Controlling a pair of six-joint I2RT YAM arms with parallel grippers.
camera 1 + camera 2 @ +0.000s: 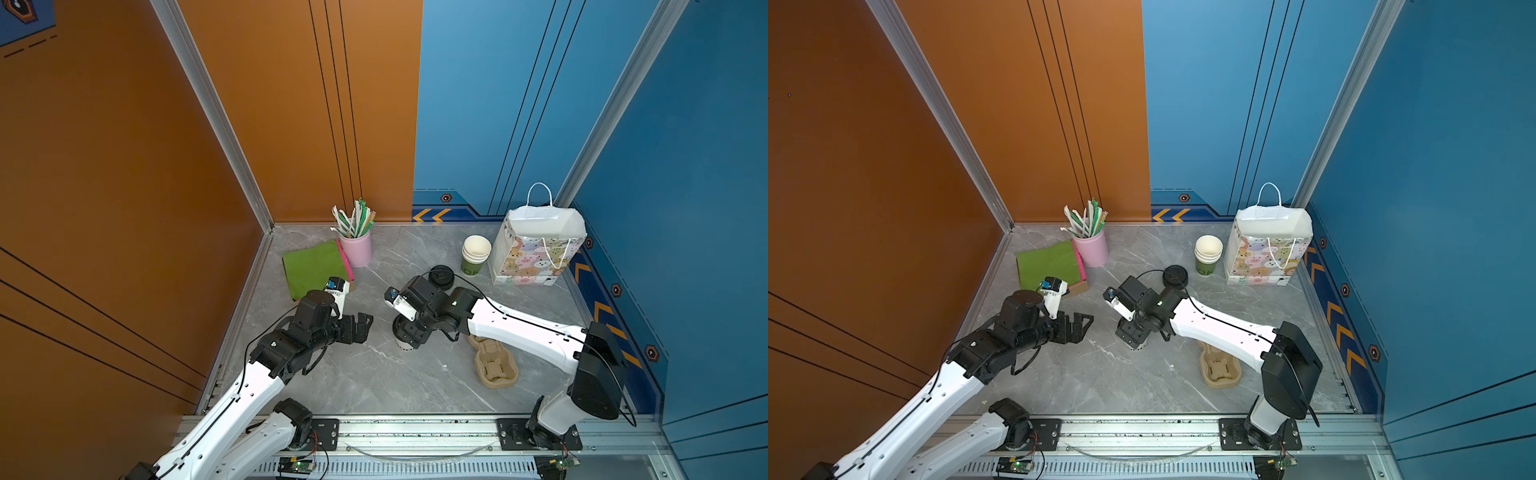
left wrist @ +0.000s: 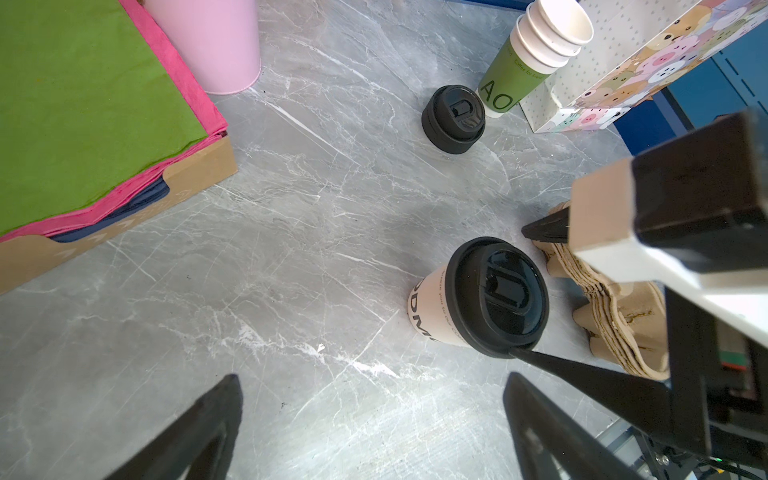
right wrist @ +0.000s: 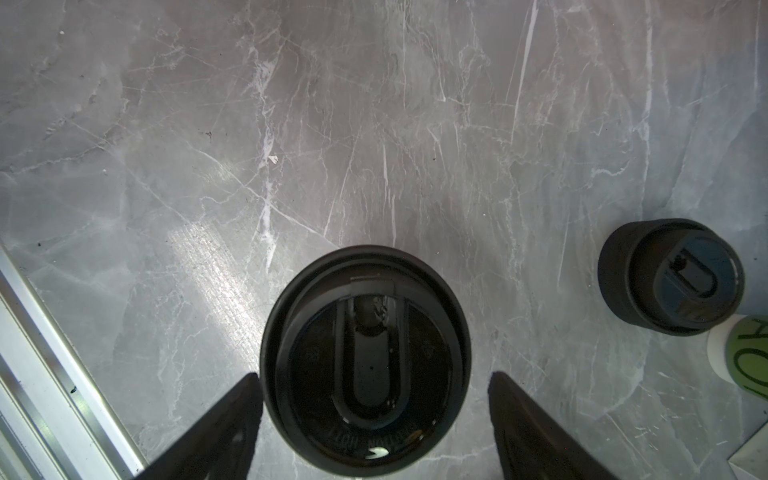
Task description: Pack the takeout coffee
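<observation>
On the grey counter (image 1: 374, 374), in both top views, the takeout coffee (image 1: 405, 343) (image 1: 1135, 345) stands upright near the middle. It is under the wrist of the right arm (image 1: 519, 328) and near a stack of cardboard cup carriers (image 1: 496, 368). The left jaws hang wide open and empty to its left. From the left wrist view, the right jaws straddle its black lid (image 2: 500, 297). From the right wrist view, the black lid (image 3: 365, 361) sits between the spread right jaws, a gap on one side, not gripped.

The takeout coffee (image 1: 404, 344) stands left of the carrier (image 1: 496, 368), the loose lid (image 1: 441, 277) behind it.
</observation>
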